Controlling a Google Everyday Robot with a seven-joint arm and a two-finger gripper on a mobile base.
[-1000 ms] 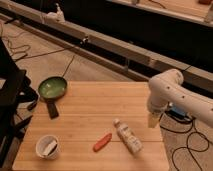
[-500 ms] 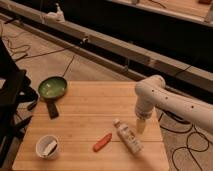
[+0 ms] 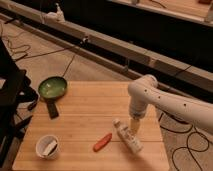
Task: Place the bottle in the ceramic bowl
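— Bottle?
— Bottle (image 3: 128,137): lying flat on the table (image 3: 90,117), front right part, cap end toward the back.
— Your gripper?
— My gripper (image 3: 134,123): pointing down, right over the bottle's upper half, very close. Open, closed or touching: I cannot tell.
— Bowl?
— Bowl (image 3: 52,87): back left corner, well apart from me. Red stick (image 3: 102,142) just left of the bottle.

The arm (image 3: 172,104) is a smooth white tube dotted with small dark holes, swelling into a rounded joint. Its pale cream pincer (image 3: 134,123) hangs over the right side of the bench (image 3: 90,120).
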